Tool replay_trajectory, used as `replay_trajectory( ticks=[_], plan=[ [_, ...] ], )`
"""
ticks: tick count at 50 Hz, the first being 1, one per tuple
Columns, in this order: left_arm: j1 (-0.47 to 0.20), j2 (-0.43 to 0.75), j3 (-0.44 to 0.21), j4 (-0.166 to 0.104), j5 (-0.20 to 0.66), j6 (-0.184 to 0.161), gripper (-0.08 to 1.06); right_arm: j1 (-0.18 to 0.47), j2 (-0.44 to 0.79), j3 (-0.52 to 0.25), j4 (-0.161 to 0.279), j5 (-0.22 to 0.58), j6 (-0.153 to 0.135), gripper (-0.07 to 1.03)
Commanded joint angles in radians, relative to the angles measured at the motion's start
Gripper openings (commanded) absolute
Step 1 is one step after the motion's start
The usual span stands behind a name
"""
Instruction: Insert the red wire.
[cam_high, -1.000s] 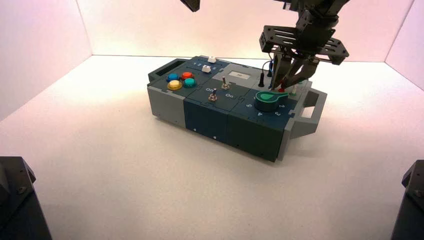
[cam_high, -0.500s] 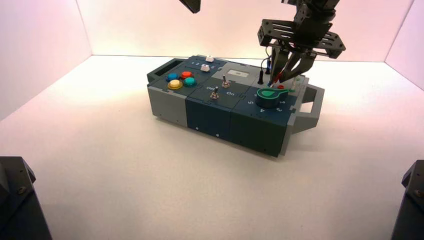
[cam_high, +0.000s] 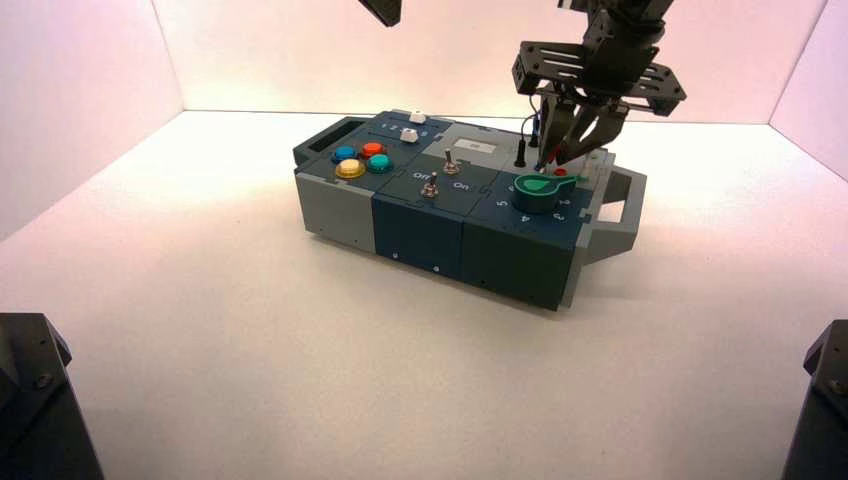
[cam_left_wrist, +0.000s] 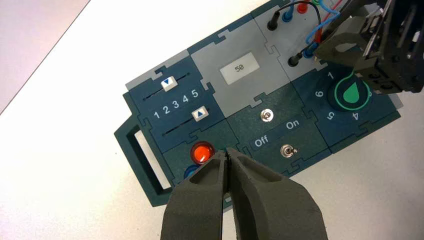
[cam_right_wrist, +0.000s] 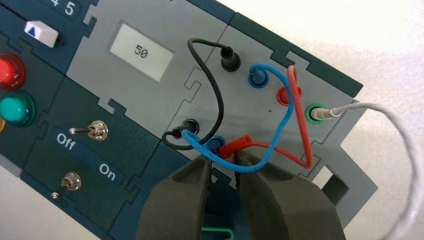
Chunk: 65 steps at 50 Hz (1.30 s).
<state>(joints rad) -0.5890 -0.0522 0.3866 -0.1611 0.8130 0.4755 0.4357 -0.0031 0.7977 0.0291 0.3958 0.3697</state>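
Note:
The red wire loops over the grey wire panel. One red plug sits in the far red socket. The other red plug lies slanted beside a blue plug, touching one fingertip of my right gripper. That gripper is open, its jaws apart just short of the plug, with nothing between them. From above, the right gripper hangs over the box's right rear corner, behind the green knob. My left gripper is shut and empty, high above the button end.
The dark blue and grey box stands slightly turned on the white floor. A black wire, a blue wire and a white wire cross the same panel. Two toggle switches and a display reading 50 lie nearby.
The right gripper has risen a little and drawn back from the panel. The box has shifted and turned slightly. The left arm has not moved.

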Motion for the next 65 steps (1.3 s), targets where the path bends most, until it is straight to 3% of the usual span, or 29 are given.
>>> replay_trajectory(
  ticks=[1, 33, 41, 53, 65],
  plan=[
    [-0.005, -0.015, -0.008, 0.0, -0.005, 0.002, -0.03, -0.017, 0.0, -0.034, -0.005, -0.018, 0.0, 0.24],
    [-0.006, -0.009, -0.006, -0.002, -0.005, 0.002, -0.03, -0.043, 0.003, -0.041, -0.028, -0.029, 0.0, 0.21],
    [-0.006, -0.005, -0.005, 0.0, -0.005, 0.002, -0.03, -0.043, 0.003, -0.051, -0.035, -0.029, 0.0, 0.16],
    [-0.006, -0.005, -0.005, 0.0, -0.005, 0.002, -0.03, -0.043, -0.006, -0.054, -0.067, -0.034, 0.0, 0.0],
    [-0.006, 0.0, -0.008, 0.0, -0.005, 0.002, -0.03, -0.043, -0.049, -0.049, -0.083, -0.023, 0.0, -0.02]
  ],
)
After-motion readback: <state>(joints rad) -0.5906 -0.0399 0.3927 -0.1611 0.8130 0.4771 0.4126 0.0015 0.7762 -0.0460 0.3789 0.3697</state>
